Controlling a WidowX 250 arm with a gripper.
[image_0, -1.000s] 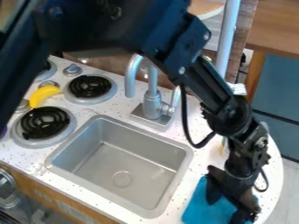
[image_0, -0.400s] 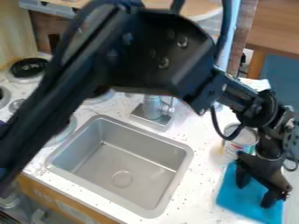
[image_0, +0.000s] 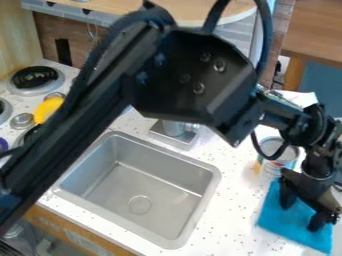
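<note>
- Gripper (image_0: 300, 212): one, black, two-fingered, at the near right of the counter. You have its fingers standing open, spread apart, with blue cloth showing between them. Tips point down at the cloth; you cannot tell from here how firmly they meet it.
- Cloth (image_0: 292, 225): one, bright blue, spread on the near right part of the counter, directly under your gripper, to the right of the sink.
- Can (image_0: 272, 152): one, round, metal-rimmed, with a pale label. You find it just beyond the cloth, to the left of your gripper's wrist, partly behind a black cable.
- Arm (image_0: 194, 82): one, black, crossing your view from lower left to the far middle, then bending down to the right.
- Sink (image_0: 143, 192): one, grey metal, rectangular with rounded corners, round drain in its floor, set in the middle of the counter.
- Faucet base (image_0: 172, 132): one, grey, at the far side of the sink; your arm hides the upper part.
- Banana (image_0: 48, 108): one, yellow, at the left among the burners, partly behind your arm.
- Burner (image_0: 35, 78): black coil in a silvery pan, far left.
- Knob (image_0: 22, 120): grey, round, left of the banana's near end.
- Counter (image_0: 230, 220): white, dark-speckled, beneath all these.
</note>
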